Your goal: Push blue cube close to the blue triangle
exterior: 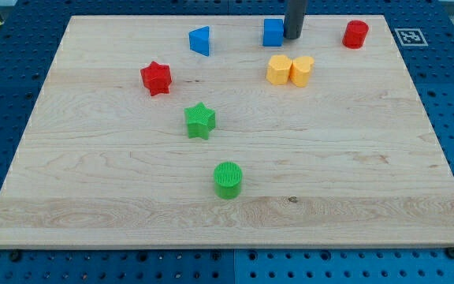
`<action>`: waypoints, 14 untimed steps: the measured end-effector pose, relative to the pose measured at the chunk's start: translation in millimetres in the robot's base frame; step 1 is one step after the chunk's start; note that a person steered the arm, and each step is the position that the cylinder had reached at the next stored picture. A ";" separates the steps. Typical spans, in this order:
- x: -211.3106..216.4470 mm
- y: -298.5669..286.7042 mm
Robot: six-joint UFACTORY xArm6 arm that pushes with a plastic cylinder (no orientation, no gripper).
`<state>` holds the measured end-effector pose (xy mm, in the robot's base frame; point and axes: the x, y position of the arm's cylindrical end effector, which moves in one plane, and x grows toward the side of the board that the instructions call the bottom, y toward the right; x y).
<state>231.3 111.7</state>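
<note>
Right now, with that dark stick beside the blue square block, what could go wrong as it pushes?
My tip sits at the blue cube's right side, near its lower corner. An off-centre push could spin the cube or let it slip past the blue triangle to the view's left. Both blocks lie close to the board's top edge, so a slanted push might drive the cube off the board. The yellow blocks just below could be nudged if my tip drifts down.

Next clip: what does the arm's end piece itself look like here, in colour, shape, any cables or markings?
Only a straight, dark grey to black cylindrical rod shows, entering from the view's top edge. My tip ends blunt beside the blue cube, on its right in the view. The surface looks plain: no cables, labels or markings are visible, and the rest of the arm is out of frame.
</note>
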 end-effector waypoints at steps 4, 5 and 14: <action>4.8 -13.8; 21.1 13.4; 37.3 -73.2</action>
